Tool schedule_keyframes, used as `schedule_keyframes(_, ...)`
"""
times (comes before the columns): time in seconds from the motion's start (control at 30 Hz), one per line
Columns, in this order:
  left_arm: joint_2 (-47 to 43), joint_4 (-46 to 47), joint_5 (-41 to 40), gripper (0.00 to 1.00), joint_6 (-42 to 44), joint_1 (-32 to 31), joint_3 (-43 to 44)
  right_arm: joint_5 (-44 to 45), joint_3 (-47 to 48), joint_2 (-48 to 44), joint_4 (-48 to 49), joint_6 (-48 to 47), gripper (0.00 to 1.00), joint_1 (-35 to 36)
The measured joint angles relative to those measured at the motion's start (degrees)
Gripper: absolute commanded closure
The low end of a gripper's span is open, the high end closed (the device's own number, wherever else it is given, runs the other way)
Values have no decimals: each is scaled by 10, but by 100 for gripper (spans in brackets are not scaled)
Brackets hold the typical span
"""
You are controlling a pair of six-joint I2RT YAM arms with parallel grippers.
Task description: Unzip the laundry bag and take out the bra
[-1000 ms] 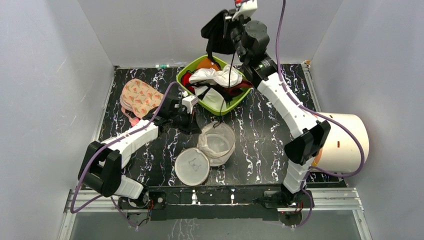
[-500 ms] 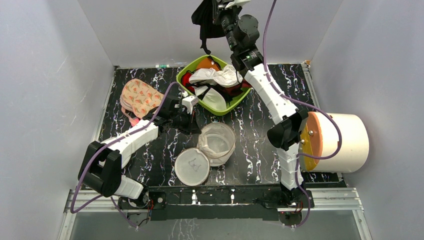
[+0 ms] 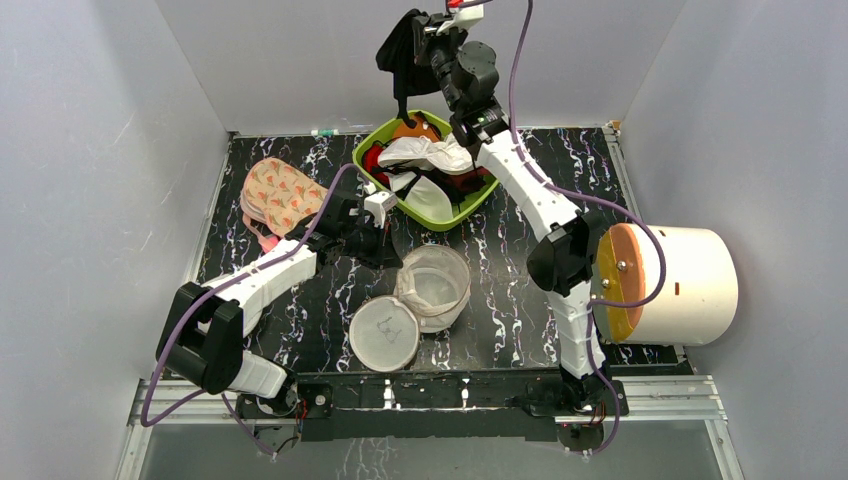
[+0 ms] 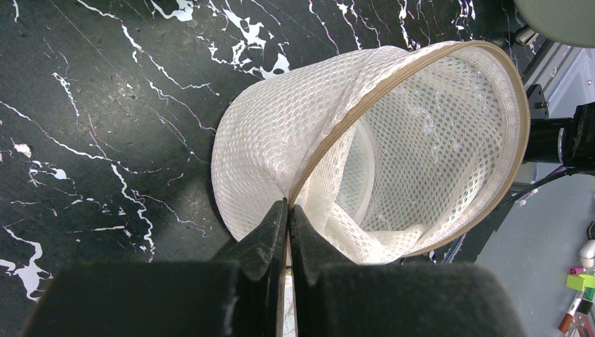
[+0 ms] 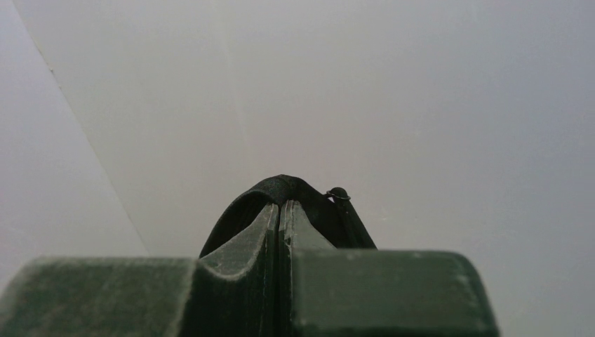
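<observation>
The cream-white mesh laundry bag (image 3: 433,285) lies open on the black marbled table, its round lid (image 3: 384,332) with a small dark mark flipped toward the near edge. In the left wrist view its open body (image 4: 393,140) looks empty. My left gripper (image 3: 385,240) is shut on the bag's zip rim (image 4: 309,179). My right gripper (image 3: 425,30) is raised high at the back, shut on a black bra (image 3: 400,50) that hangs over the green basket (image 3: 365,158); in the right wrist view a black strap (image 5: 281,186) loops over the shut fingertips.
The green basket holds several white, red and orange garments (image 3: 430,155). A peach printed case (image 3: 280,195) lies at the back left. A white cylinder with an orange face (image 3: 680,285) sits at the right edge. Grey walls close in three sides.
My right arm has swung left and back, carrying the black bra with it above the basket. The left arm and the bag have not moved.
</observation>
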Motion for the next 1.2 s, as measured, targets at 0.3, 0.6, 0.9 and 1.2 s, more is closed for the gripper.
schedule_keyframes(0.3,0,0,0,100,0,0,0,-21,-84,2,10,42,100,0)
schedule_keyframes(0.6,0,0,-2,100,0,0,0,-5,-299,-64,-22,28,100,0)
schedule_keyframes(0.9,0,0,-4,100,2,0,0,54,-489,-170,-34,4,100,-10)
schedule_keyframes(1.2,0,-1,-13,100,5,0,0,83,-596,-171,-46,0,100,-30)
